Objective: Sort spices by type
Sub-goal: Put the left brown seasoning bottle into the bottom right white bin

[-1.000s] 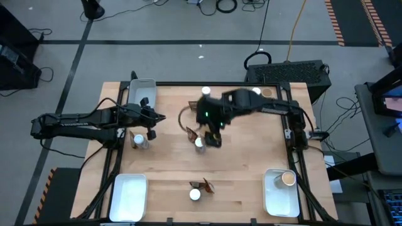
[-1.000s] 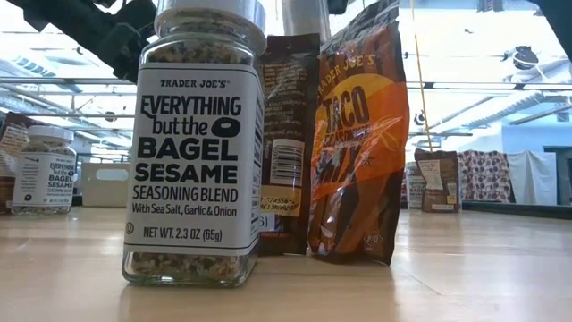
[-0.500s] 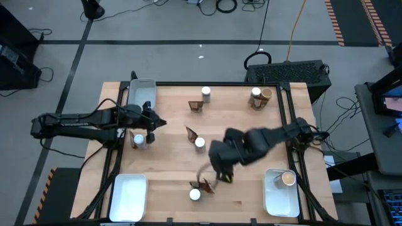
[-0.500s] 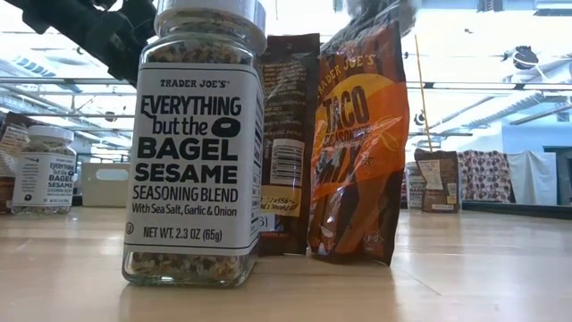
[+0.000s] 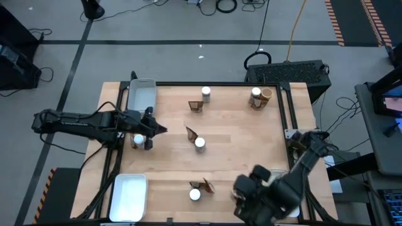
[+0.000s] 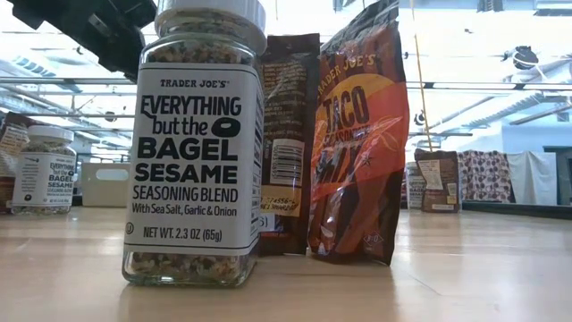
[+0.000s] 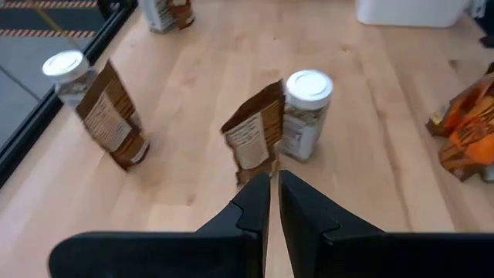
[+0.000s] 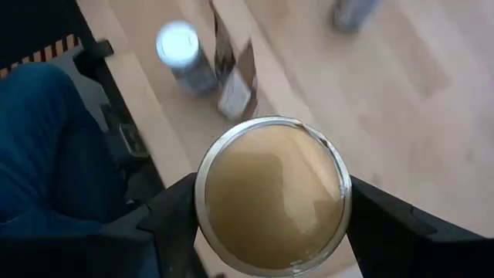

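My right gripper [image 8: 270, 202] is shut on a tan-lidded spice jar [image 8: 270, 189], above the table's near right part, by the near edge. Below it, a white-lidded jar [image 8: 179, 48] and a brown sachet [image 8: 235, 77] stand on the wood. My left gripper [image 7: 274, 181] is shut and holds nothing. It hovers at the table's left and points at a sachet [image 7: 253, 135] and a white-lidded jar [image 7: 307, 108] in the middle. Another white-lidded jar [image 5: 138, 140] stands beside the left arm. More spices [image 5: 260, 95] stand at the far edge. My right gripper pinches the tan-lidded jar between its two fingers [image 8: 166, 220], on opposite sides of the jar just under the lid's rim [image 8: 204, 197]. The wide lid hides the exact place of contact. The fingers come from above, pointing steeply down. The jar stays upright, clear of the table.
A white tray [image 5: 141, 94] sits at the far left corner and another [image 5: 129, 196] at the near left. My right arm [image 5: 276, 191] covers the near right corner. In the low view a bagel-seasoning jar [image 6: 192, 143] and two sachets [image 6: 357, 143] fill the foreground. Blue cloth [image 8: 46, 162] shows beyond the table's edge.
My right arm has swung fast from the table's middle toward the near edge and right, and now hangs over the near right corner. My left gripper has swung a little toward the near edge, fingers still shut.
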